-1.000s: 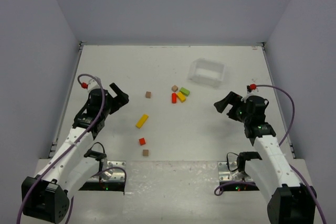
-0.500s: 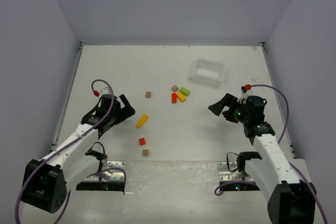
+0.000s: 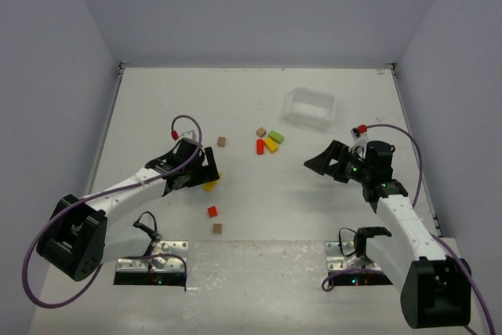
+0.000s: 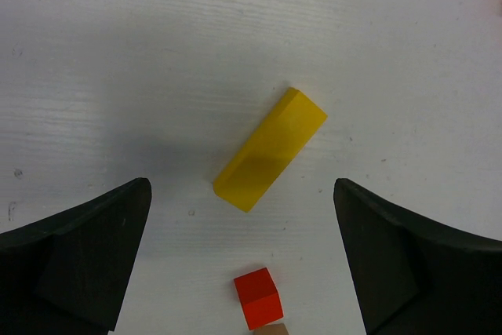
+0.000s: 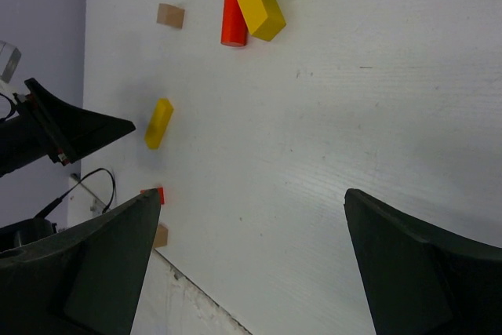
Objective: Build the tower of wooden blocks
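Note:
No stacked tower shows; the blocks lie loose on the table. A long yellow block (image 3: 212, 186) lies flat, and my left gripper (image 3: 205, 172) hovers over it, open and empty. In the left wrist view the yellow block (image 4: 271, 149) lies diagonally between and just ahead of the fingertips, with a red cube (image 4: 257, 297) and a brown cube (image 4: 271, 329) nearer. A cluster of a brown cube (image 3: 261, 132), a green block (image 3: 276, 136), a yellow block (image 3: 270, 144) and a red cylinder (image 3: 260, 147) sits mid-table. My right gripper (image 3: 320, 161) is open and empty, to the right of the cluster.
A clear plastic tray (image 3: 309, 107) stands at the back right. A lone brown cube (image 3: 222, 142) lies left of the cluster. A red cube (image 3: 212, 211) and a brown cube (image 3: 217, 228) lie near the front edge. Grey walls enclose the table.
My left gripper has swung right and forward from the table's left side to above the long yellow block. My right gripper has moved a little left. No block has moved.

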Controlling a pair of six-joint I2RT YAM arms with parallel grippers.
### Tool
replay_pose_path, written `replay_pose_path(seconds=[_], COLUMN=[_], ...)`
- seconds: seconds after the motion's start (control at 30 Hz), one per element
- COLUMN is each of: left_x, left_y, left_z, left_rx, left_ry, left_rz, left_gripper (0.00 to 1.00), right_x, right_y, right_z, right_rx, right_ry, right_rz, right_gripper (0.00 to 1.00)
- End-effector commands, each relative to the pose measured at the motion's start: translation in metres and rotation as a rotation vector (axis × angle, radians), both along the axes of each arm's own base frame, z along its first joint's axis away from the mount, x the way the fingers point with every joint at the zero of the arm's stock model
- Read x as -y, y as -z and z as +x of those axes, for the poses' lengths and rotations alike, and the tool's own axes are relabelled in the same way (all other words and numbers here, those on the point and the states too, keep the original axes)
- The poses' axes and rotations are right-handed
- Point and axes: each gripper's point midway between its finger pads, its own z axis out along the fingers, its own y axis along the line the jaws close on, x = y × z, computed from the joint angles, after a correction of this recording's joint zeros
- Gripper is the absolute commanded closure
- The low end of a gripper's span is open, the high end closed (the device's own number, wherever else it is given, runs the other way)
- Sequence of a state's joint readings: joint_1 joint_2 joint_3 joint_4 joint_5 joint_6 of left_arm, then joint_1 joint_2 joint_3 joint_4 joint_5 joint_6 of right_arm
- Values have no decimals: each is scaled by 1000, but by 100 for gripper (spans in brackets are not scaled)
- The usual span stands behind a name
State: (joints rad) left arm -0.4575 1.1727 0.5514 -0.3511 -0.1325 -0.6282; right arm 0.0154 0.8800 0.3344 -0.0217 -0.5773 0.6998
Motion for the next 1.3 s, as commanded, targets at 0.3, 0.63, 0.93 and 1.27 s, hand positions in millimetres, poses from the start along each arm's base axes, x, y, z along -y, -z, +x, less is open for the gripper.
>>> replay_pose_path(seconds=[0.3,0.63,0.93,1.27], left_x=[26,25,26,30], left_y=[7,27,15,16], left_z=[10,17,25,34], left_rx=[9,-40,-1,9], left_ry=[121,69,15,23], left_rz=[186,258,245,255], left_gripper=[5,64,97,87], right_x=[-4,-1,0,0], right_y=[-11,-7,-3,-1], right_z=[2,3,4,4], right_rx=[87,76,52,37], right_ry=[-39,-27,-23,-16], right_rz=[4,-14,-15,-17], right_gripper=[1,1,1,1])
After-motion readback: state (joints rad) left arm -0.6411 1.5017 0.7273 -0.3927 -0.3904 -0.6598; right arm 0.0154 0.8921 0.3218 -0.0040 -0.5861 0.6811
